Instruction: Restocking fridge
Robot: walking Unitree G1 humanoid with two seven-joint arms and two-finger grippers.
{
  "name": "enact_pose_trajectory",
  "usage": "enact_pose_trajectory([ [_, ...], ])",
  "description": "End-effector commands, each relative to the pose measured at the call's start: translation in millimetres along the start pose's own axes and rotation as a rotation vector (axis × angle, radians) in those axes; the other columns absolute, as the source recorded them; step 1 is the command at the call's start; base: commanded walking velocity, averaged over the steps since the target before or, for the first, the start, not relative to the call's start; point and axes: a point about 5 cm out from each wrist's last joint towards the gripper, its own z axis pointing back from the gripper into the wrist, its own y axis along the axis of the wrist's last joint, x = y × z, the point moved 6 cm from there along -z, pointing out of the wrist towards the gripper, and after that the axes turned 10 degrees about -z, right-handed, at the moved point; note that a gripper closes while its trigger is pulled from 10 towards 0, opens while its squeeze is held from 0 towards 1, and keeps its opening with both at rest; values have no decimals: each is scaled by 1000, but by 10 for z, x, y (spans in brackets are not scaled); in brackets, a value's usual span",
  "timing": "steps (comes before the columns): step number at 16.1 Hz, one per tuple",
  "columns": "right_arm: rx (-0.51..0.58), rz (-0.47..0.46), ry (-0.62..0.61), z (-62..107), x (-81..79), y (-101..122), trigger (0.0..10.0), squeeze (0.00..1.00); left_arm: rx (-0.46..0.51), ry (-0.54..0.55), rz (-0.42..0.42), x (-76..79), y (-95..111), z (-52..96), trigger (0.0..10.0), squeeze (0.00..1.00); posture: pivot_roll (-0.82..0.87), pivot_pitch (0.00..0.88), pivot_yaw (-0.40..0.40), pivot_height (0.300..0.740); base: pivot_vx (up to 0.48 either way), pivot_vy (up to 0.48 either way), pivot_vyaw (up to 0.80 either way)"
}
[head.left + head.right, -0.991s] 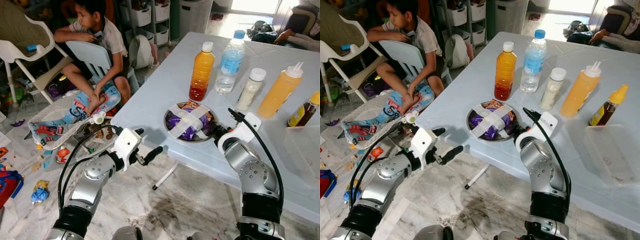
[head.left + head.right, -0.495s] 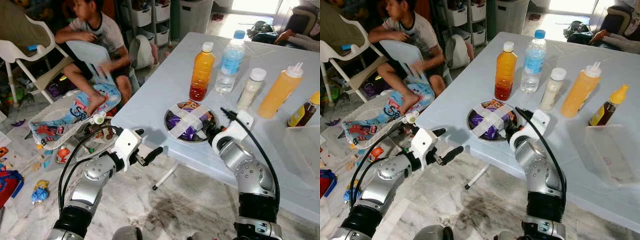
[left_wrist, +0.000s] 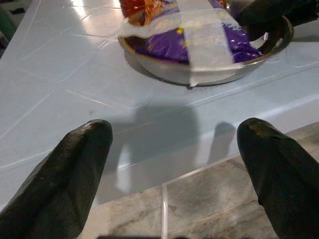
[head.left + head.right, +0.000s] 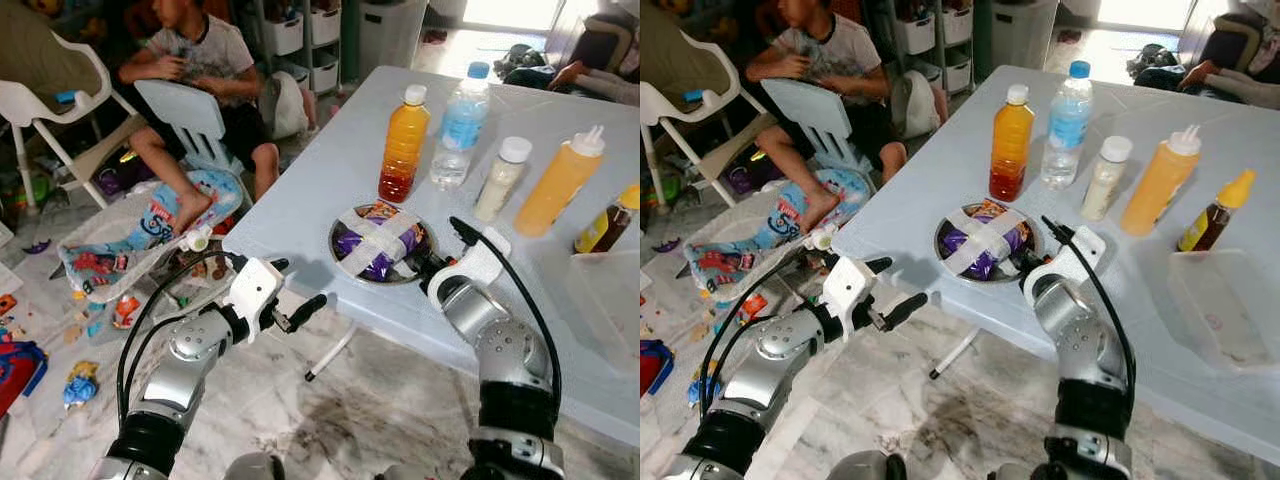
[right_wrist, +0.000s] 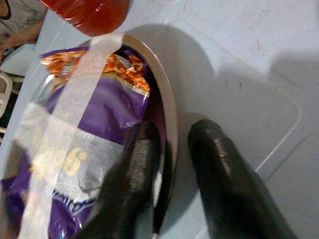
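A pale blue worktop stands over a marble floor, and beyond its far corner a person sits on a light blue chair among scattered toys. Along the worktop stand an orange juice bottle, a water bottle with a blue cap, a small white-capped bottle, an orange squeeze bottle and a dark sauce bottle, with a clear plastic container near the robot's right. Near the front edge sits a metal bowl holding a purple snack packet strapped down by crossed strips of white tape. The right gripper is at the bowl's rim on the robot's right side, its jaws narrow and straddling the rim, one finger inside against the packet and the other outside on the worktop. The left gripper hovers off the worktop's front edge, above the floor, its jaws wide and holding nothing, pointed toward the bowl.
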Motion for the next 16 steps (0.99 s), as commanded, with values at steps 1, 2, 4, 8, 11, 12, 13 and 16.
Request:
enact_pose_trajectory([
  [1, -38, -18, -67, -29, 180, -78, 0, 0, -3, -2, -25, -26, 17, -1, 10000, 0, 2, 0, 51, 740, 0, 0, 0],
  [2, -42, -26, -81, -31, 224, -73, 0, 0, -4, -1, -26, -29, 16, 0, 10000, 0, 2, 0, 51, 740, 0, 0, 0],
  [4, -45, -42, -96, -44, 259, -49, 0, 0, -6, -3, -27, -37, 19, -10, 10000, 0, 2, 0, 50, 740, 0, 0, 0],
  [8, -14, -40, -153, -17, 331, 50, 0, 0, -1, -4, -30, -30, 32, -22, 10000, 0, -2, 0, 53, 740, 0, 0, 0],
  [11, -12, -8, -218, 74, 453, 43, 0, 0, -1, 0, -31, -39, 26, -12, 10000, 0, -4, 0, 50, 740, 0, 0, 0],
  [12, -29, 8, -238, 128, 527, -21, 0, 0, -2, 2, -29, -35, 24, -9, 10000, 0, -5, 0, 50, 740, 0, 0, 0],
  [13, -39, 31, -256, 162, 599, -69, 0, 0, -2, 2, -27, -32, 23, -10, 10000, 0, -8, 0, 50, 740, 0, 0, 0],
  [16, -26, 160, -249, 218, 661, -86, 0, 0, 1, 24, -17, -42, 18, -13, 10000, 0, -12, 0, 51, 740, 0, 0, 0],
])
